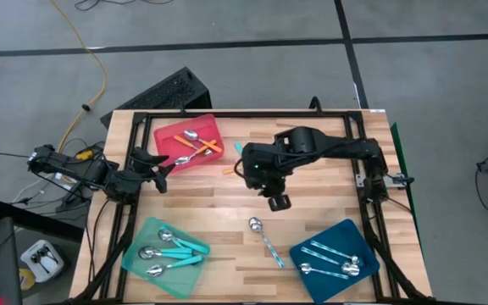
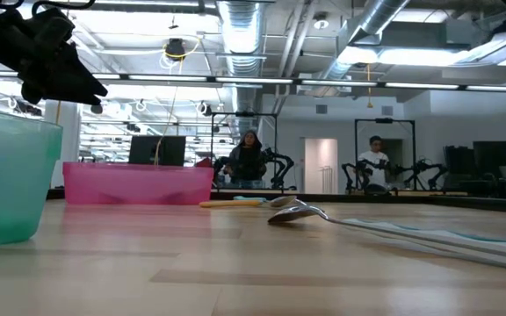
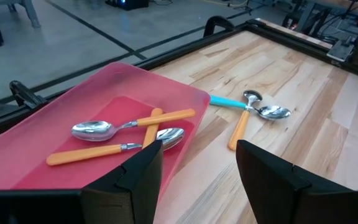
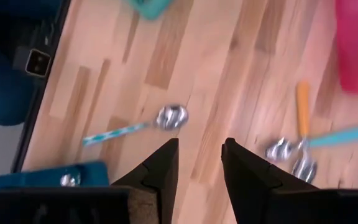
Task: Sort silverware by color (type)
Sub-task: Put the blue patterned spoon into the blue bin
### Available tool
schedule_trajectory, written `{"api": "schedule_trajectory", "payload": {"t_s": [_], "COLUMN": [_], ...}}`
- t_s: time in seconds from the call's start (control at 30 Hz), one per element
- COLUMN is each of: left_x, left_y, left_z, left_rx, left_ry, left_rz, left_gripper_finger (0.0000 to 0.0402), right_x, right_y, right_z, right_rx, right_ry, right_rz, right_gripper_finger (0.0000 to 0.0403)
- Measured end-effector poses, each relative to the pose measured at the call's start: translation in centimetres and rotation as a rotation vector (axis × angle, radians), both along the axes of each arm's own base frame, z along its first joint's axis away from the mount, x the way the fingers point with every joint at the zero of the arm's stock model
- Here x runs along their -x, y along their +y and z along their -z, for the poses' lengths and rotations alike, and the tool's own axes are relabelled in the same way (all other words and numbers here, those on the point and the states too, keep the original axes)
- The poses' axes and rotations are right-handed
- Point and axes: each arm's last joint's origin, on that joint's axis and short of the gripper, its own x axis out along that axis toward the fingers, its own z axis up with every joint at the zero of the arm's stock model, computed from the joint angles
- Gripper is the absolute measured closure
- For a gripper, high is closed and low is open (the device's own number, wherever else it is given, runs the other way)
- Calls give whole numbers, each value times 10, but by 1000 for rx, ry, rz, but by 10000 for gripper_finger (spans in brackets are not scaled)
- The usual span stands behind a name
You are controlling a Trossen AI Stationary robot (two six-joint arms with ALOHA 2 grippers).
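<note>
Three orange-handled spoons (image 3: 129,127) lie in the red tray (image 1: 169,134). Turquoise spoons (image 1: 176,250) lie in the mint-green tray (image 1: 138,241), and pale blue patterned spoons (image 1: 329,261) in the dark-blue tray (image 1: 358,237). One patterned spoon (image 1: 265,239) lies flat on the table, as also shows in the right wrist view (image 4: 135,127). An orange spoon (image 3: 240,127) and a turquoise spoon (image 3: 230,102) lie crossed on the table beside the red tray. My left gripper (image 1: 155,161) hovers open at the red tray's near-left corner. My right gripper (image 1: 278,202) hangs open above the table's middle, above and far of the patterned spoon.
A black metal frame (image 1: 244,114) runs round the wooden table. In the low view the mint tray (image 2: 11,175) and the lone spoon (image 2: 297,211) stand close. People and other robot arms show in the room beyond. Bare wood lies between the three trays.
</note>
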Motion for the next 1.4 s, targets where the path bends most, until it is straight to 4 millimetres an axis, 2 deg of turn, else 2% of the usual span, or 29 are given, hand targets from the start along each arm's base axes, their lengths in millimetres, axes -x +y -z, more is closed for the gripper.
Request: {"api": "schedule_trajectory", "payload": {"t_s": [0.13,0.27,0.47,0.57,0.67,0.8,1.03,1.23,1.3,1.4], "left_x": [0,0,1,1,1,1,1,1,1,1], "left_y": [0,0,0,0,0,0,0,0,0,0], "left_z": [0,0,1,1,1,1,1,1,1,1], "left_rx": [1,1,-3,-3,4,4,4,5,5,4], "left_ry": [0,3,12,12,7,6,7,6,6,7], "left_rz": [1,1,1,0,-4,-4,-4,-5,-5,-6], "left_gripper_finger": [212,212,212,212,212,212,212,212,212,212], "right_x": [13,34,77,90,97,103,118,111,107,95], "right_y": [0,1,-3,-1,3,9,30,42,45,48], "right_z": [-9,-30,-66,-64,-42,7,93,163,185,209], "right_rx": [-10,-16,82,122,125,88,-92,-160,-164,-135], "right_ry": [22,-41,-173,-195,-183,-221,-374,-505,-501,-470], "right_rz": [28,25,149,196,212,229,335,489,525,574], "right_gripper_finger": [257,257,257,257,257,257,257,257,257,257]}}
